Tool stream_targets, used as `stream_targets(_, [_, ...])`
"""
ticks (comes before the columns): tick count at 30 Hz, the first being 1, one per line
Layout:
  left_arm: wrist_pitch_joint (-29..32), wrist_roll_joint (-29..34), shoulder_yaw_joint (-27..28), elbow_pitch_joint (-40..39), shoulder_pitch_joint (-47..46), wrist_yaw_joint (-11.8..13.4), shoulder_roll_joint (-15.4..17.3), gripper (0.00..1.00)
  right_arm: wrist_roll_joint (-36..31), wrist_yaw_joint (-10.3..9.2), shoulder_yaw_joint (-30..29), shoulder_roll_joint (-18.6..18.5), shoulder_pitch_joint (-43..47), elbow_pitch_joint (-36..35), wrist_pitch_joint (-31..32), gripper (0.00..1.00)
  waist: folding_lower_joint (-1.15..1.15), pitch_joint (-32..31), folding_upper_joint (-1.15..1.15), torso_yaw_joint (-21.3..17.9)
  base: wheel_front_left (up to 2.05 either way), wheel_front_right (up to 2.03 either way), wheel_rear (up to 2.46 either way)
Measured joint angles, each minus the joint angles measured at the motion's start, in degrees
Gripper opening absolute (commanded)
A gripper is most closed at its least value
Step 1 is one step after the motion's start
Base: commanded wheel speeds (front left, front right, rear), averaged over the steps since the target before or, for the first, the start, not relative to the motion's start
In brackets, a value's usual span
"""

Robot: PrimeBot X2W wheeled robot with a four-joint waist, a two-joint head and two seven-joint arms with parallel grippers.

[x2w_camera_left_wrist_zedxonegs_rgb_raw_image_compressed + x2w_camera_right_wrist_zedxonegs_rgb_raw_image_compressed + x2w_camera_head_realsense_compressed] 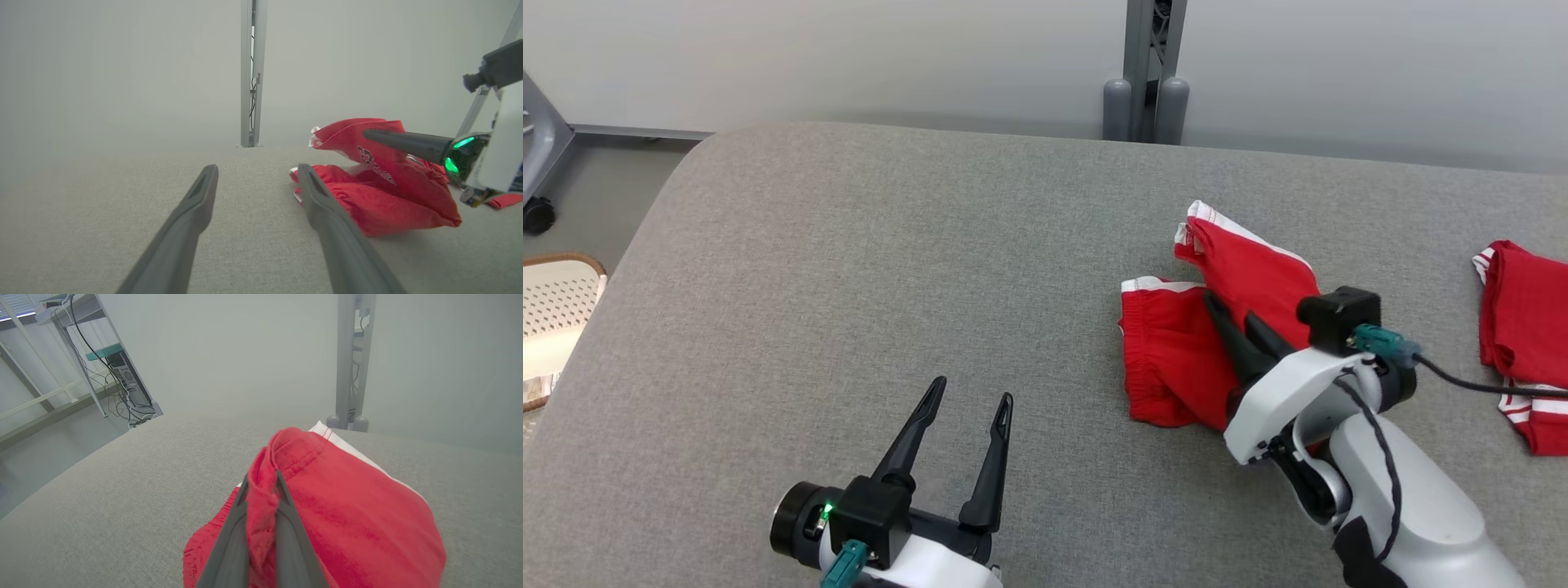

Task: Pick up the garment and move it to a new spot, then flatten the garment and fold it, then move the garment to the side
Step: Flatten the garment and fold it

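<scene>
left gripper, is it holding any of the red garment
No, the left gripper hangs with jaws open over the bare grey surface, apart from the red garment.

You see the left gripper [974, 389] and right gripper [1229, 309] each ending in two long, tapered dark-grey fingers on glossy white wrist shells [1290, 384]. The right wrist bears a boxy black camera block [1339, 317], a teal plug [1380, 339] and a thin black cable [1486, 384]. A small green lamp [827, 513] glows on the left wrist.

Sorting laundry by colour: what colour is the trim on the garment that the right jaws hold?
White trim on red garment; clearest in head view.
</scene>
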Motion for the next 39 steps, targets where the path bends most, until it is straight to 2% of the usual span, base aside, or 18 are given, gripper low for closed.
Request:
stream_targets(11, [-0.4, -0.5, 0.1, 0.2, -0.1, 0.1, -0.1, 1.00, -2.2, 0.00, 4.3, 2.4, 3.2, -2.6, 3.9, 0.00, 0.00, 1.5, 0.00, 2.2, 0.00, 0.00, 0.00])
stream_targets(12, [-0.4, -0.5, 0.1, 0.3, -0.1, 0.1, -0.1, 1.00, -2.4, 0.00, 4.3, 2.5, 3.5, -2.7, 4.2, 0.09, 0.00, 1.7, 0.00, 2.3, 0.00, 0.00, 0.00])
stream_targets(13, [-0.4, -0.5, 0.1, 0.3, -0.2, 0.1, -0.1, 1.00, -2.6, 0.00, 4.4, 2.5, 3.8, -2.7, 4.5, 0.26, 0.00, 1.8, 0.00, 2.4, 0.00, 0.00, 0.00])
stream_targets(14, [-0.5, -0.6, 0.1, 0.4, -0.2, 0.1, -0.2, 1.00, -2.7, 0.00, 4.5, 2.5, 4.1, -2.7, 5.0, 0.26, 0.00, 1.8, 0.00, 2.5, 0.00, 0.00, 0.00])
stream_targets(16, [-0.5, -0.6, 0.1, 0.5, -0.3, 0.3, -0.2, 1.00, -2.5, 0.00, 4.8, 2.6, 5.0, -3.4, 5.2, 0.62, 0.00, 1.9, 0.00, 2.6, 0.00, 0.00, 0.00])
stream_targets(17, [-0.5, -0.7, 0.1, 0.6, -0.3, 0.4, -0.3, 1.00, -2.4, 0.00, 5.1, 2.7, 5.5, -4.0, 5.5, 0.97, 0.00, 1.9, 0.00, 2.6, 0.00, 0.00, 0.00])
stream_targets(18, [-0.5, -0.7, 0.2, 0.7, -0.3, 0.5, -0.3, 1.00, -2.1, 0.00, 5.6, 2.8, 6.0, -4.9, 5.6, 1.00, 0.00, 1.8, 0.00, 2.6, 0.00, 0.00, 0.00])
stream_targets(24, [-0.5, -1.0, 0.7, 0.8, -0.1, 0.9, -0.2, 1.00, -1.2, 0.00, 6.3, 2.0, 10.7, -12.6, 5.1, 1.00, 0.00, 1.4, 0.00, 1.8, 0.00, 0.00, 0.00])
stream_targets(27, [-0.6, -1.1, 1.4, 0.6, 0.0, 1.3, -0.2, 1.00, -3.0, 0.00, 2.7, 0.5, 12.6, -16.7, 2.7, 1.00, 0.00, 1.0, 0.00, 0.7, 0.00, 0.00, 0.00])
stream_targets(31, [-0.7, -2.3, 2.3, 0.3, 0.8, 1.5, -0.3, 1.00, -4.9, 0.00, -2.3, 0.4, 15.8, -19.5, 0.2, 1.00, 0.00, 0.2, 0.00, -1.3, 0.00, 0.00, 0.00])
stream_targets(39, [-0.7, -4.2, 4.7, -0.1, 3.0, 2.5, -0.3, 1.00, -9.1, 0.00, -9.1, 0.6, 19.4, -19.7, -3.0, 1.00, 0.00, -2.7, 0.00, -6.4, 0.00, 0.00, 0.00])
